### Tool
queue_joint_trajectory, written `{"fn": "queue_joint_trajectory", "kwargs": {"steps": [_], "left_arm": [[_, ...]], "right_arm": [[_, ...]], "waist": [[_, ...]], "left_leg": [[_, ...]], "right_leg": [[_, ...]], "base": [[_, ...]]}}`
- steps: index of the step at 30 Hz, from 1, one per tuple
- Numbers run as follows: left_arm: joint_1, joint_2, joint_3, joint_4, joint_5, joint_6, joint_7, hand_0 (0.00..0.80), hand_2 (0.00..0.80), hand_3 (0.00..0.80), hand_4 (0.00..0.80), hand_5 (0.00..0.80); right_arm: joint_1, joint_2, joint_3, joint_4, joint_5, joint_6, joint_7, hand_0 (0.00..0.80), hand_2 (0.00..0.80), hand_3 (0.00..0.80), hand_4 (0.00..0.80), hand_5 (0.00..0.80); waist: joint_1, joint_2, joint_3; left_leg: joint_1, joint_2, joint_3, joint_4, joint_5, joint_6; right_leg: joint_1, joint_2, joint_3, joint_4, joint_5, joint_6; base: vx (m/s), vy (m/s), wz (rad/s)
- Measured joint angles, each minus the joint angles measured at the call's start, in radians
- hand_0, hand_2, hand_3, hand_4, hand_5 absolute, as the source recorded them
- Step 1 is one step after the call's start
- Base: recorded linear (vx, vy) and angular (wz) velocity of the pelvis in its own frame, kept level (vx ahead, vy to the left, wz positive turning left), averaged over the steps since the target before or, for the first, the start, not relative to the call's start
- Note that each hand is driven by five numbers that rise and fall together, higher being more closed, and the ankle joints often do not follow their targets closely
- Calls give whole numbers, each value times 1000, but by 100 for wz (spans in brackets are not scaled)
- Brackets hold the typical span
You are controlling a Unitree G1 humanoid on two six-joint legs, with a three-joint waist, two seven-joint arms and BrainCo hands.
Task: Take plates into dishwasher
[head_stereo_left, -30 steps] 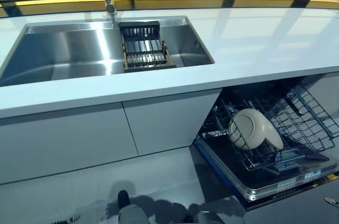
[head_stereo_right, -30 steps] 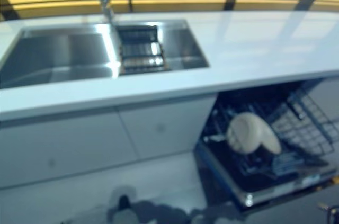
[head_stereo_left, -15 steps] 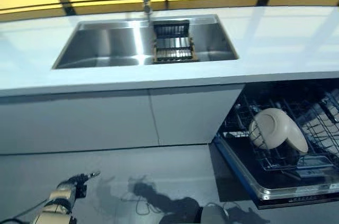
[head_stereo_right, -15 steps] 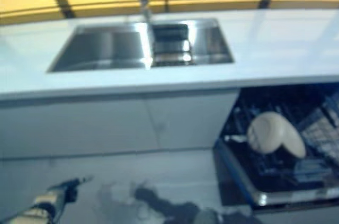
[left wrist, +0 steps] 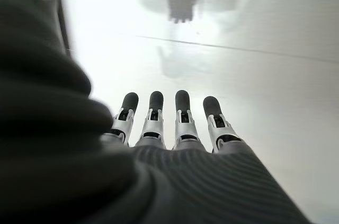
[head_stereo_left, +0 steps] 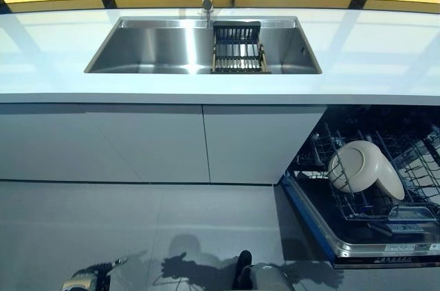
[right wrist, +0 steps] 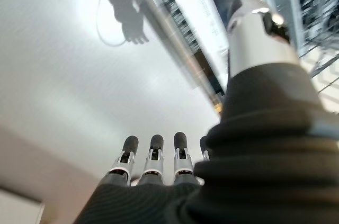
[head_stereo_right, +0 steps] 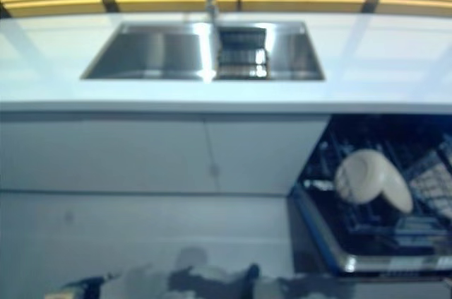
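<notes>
You have two cream-coloured round ceramic plates [head_stereo_left: 363, 170] already standing tilted on edge in the dark wire lower rack [head_stereo_left: 385, 205] of the open dishwasher, to the right of the stainless steel sink [head_stereo_left: 165, 47] and below counter level; no other plate shows on the white countertop [head_stereo_left: 385, 50] or in the sink, where only a small black slatted drain rack [head_stereo_left: 238, 49] sits at the right end. Expect any plate to be stiff, smooth, fairly heavy for its size and breakable (slippery too if wet), so you would best pinch it at the rim, thumb on one face and fingers on the other, and lower it between the tines rather than drop it. Your left hand [left wrist: 164, 123] hangs low over the grey floor with fingers straight and nothing in it; your right hand [right wrist: 153, 155] is likewise straight-fingered and empty, near the dishwasher's edge. Compared with a second ago the whole view has swung, so the sink now sits centred, while the plates themselves have not shifted in their rack.
</notes>
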Motion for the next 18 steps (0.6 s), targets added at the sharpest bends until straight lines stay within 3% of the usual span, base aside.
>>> {"fn": "queue_joint_trajectory", "kwargs": {"steps": [1, 4, 5, 6, 7, 9, 11, 13, 14, 15, 16, 18], "left_arm": [[-17, 2, 0, -10, 1, 2, 2, 0, 0, 0, 0, 0], [-47, 15, 0, -15, 3, 10, 0, 0, 0, 0, 0, 0], [-43, 25, 4, -8, 3, 11, -3, 0, 0, 0, 0, 0], [-38, 37, 16, 5, 4, 14, -4, 0, 0, 0, 0, 0], [-21, 47, 38, 13, 6, 26, -7, 0, 0, 0, 0, 0], [9, 51, 80, 28, 10, 30, -11, 0, 0, 0, 0, 0], [71, 55, 94, 59, 23, 28, -19, 0, 0, 0, 0, 0], [147, 54, 97, 80, 23, 30, -18, 0, 0, 0, 0, 0], [173, 58, 99, 86, 21, 30, -13, 0, 0, 0, 0, 0], [194, 61, 99, 86, 19, 31, -5, 0, 0, 0, 0, 0], [198, 49, 99, 84, 19, 32, 3, 0, 0, 0, 0, 0], [178, 7, 99, 66, 19, 32, 4, 0, 0, 0, 0, 0]], "right_arm": [[2, 1, -1, 3, -6, -1, 5, 0, 0, 0, 0, 0], [30, 21, -38, 0, -5, -1, 19, 0, 0, 0, 0, 0], [27, 30, -43, -11, -3, -2, 24, 0, 0, 0, 0, 0], [16, 47, -43, -21, -2, -8, 24, 0, 0, 0, 0, 0], [5, 69, -44, -22, 3, -11, 23, 0, 0, 0, 0, 0], [21, 117, -41, -15, 6, -12, 13, 0, 0, 0, 0, 0], [17, 173, -22, -19, 5, -23, 5, 0, 0, 0, 0, 0], [2, 218, -6, -36, 4, -41, -5, 0, 0, 0, 0, 0], [-10, 238, 7, -41, 4, -50, -11, 0, 0, 0, 0, 0], [-27, 254, 20, -33, 4, -61, -16, 0, 0, 0, 0, 0], [-45, 256, 28, -23, 4, -72, -26, 0, 0, 0, 0, 0], [-57, 255, 49, -42, 10, -96, -48, 0, 0, 0, 0, 0]], "waist": [[-16, 0, 10], [-47, -23, 49], [-45, -21, 57], [-41, -5, 72], [-42, 11, 79], [-21, 32, 81], [34, 39, 72], [82, 30, 55], [109, 7, 41], [136, -21, 26], [151, -26, 20], [141, -6, 8]], "left_leg": [[8, -6, -3, -2, 2, 5], [17, -34, -14, -7, 21, 22], [15, -26, 6, -10, 24, 26], [19, -7, 27, -21, 32, 33], [18, 21, 62, -35, 45, 38], [18, 54, 158, -38, 57, 36], [43, 70, 251, -43, 59, 32], [58, 84, 298, -40, 62, 26], [60, 82, 300, -32, 61, 26], [59, 75, 299, -17, 58, 20], [58, 74, 296, -2, 52, 12], [33, 98, 262, 12, 41, -3]], "right_leg": [[11, -2, 6, -6, 7, 9], [14, 3, 135, -2, 35, 31], [19, 17, 147, -53, 84, 60], [44, 40, 150, -132, 156, 127], [47, 49, 135, -156, 183, 187], [34, -5, 94, 10, 129, 166], [58, -130, 56, 167, 84, 174], [128, -187, 28, 108, 67, 185], [174, -197, -14, 12, 74, 183], [212, -190, -49, -85, 137, 162], [235, -174, -53, -137, 125, 174], [238, -143, -51, -166, 110, 175]], "base": [[-274, -27, 11], [-262, -56, 8], [-237, -73, -56], [-241, -80, -64], [-311, -126, -50], [-254, -116, -40], [-185, -189, -86], [-131, -251, -109], [-132, -223, -101], [-97, -217, -98], [-65, -185, -79], [-46, -130, -28]]}}
